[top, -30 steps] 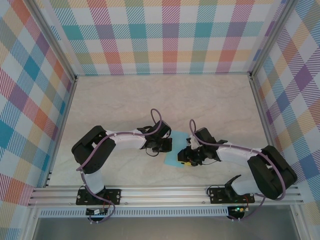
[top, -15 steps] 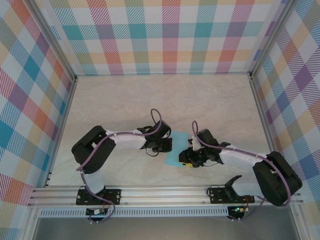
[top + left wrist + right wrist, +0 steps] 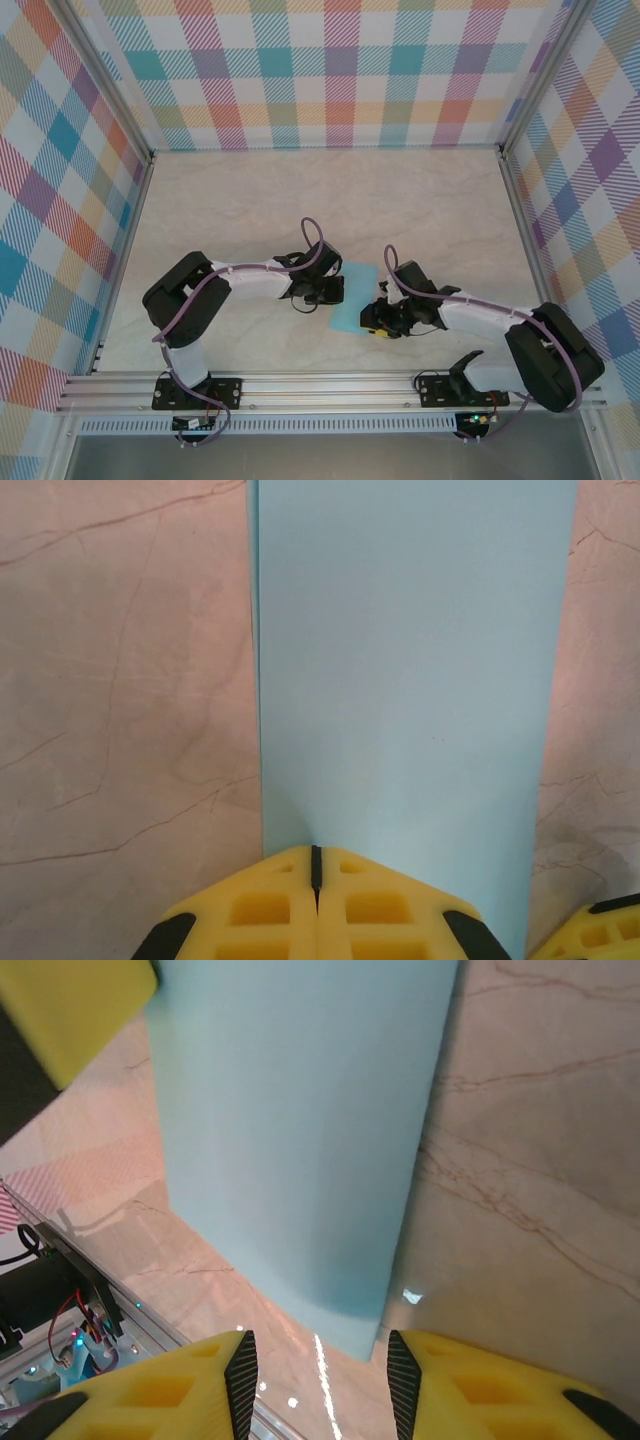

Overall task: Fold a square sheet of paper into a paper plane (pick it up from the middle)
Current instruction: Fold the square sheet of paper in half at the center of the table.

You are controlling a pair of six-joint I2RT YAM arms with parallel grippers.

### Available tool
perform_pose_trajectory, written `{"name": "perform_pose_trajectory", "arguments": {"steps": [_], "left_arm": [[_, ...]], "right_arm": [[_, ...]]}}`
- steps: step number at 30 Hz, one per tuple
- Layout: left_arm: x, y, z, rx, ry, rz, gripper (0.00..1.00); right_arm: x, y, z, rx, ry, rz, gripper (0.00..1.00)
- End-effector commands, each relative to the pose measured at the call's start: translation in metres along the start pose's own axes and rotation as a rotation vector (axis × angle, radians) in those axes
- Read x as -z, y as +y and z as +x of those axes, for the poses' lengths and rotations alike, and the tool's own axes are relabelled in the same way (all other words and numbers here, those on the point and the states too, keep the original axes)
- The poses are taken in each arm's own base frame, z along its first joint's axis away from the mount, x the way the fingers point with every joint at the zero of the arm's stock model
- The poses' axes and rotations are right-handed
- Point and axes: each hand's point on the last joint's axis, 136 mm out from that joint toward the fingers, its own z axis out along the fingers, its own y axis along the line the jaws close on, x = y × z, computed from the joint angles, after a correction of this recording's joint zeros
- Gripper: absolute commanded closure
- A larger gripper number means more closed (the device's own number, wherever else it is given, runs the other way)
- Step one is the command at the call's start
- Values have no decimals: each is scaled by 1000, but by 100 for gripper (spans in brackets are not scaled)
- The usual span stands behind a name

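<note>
Paper sheet [image 3: 410, 650] stretches over marble table [image 3: 120, 680], left fingers [image 3: 260, 910] clenched on one edge, right fingers [image 3: 150, 1400] released near the other.

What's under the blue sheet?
Marbled tabletop shows around the square sheet of paper; what lies directly beneath is covered. The left gripper is shut on its edge; the right gripper is open by a corner.

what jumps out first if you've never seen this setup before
The light-blue sheet of paper catches the eye first, set between the two black arms near the front of the pale marbled table. In the left wrist view the yellow left fingers are pinched shut on its edge. The right fingers stand open with a corner of the sheet just ahead of their gap.
</note>
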Motion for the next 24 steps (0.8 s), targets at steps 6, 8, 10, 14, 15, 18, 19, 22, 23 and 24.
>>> {"name": "perform_pose_trajectory", "arguments": {"steps": [6, 8, 10, 14, 15, 18, 19, 22, 23, 24], "left_arm": [[2, 17, 23, 10, 61, -65, 100], [2, 17, 22, 11, 61, -68, 100], [2, 18, 22, 10, 60, -71, 100], [1, 19, 23, 14, 63, -72, 100], [0, 18, 24, 13, 67, -72, 100], [1, 18, 23, 11, 62, -70, 100], [2, 17, 22, 10, 59, -68, 100], [2, 16, 22, 10, 61, -67, 100], [2, 16, 21, 12, 59, -66, 100], [2, 16, 21, 12, 59, -66, 100]], "right_arm": [[12, 43, -11, 53, -29, -127, 57], [4, 40, -10, 40, -11, -111, 57], [-2, 34, -10, 22, 3, -91, 57], [-15, 7, -5, -20, 30, -9, 57], [-18, 1, -2, -33, 49, 10, 58], [-23, -16, 8, -72, 75, 43, 58], [-22, -19, 9, -77, 72, 55, 58], [-12, -8, 7, -45, 49, 39, 57], [-8, 0, 5, -28, 36, 17, 57], [-4, 8, 3, -13, 24, -8, 56]]}}
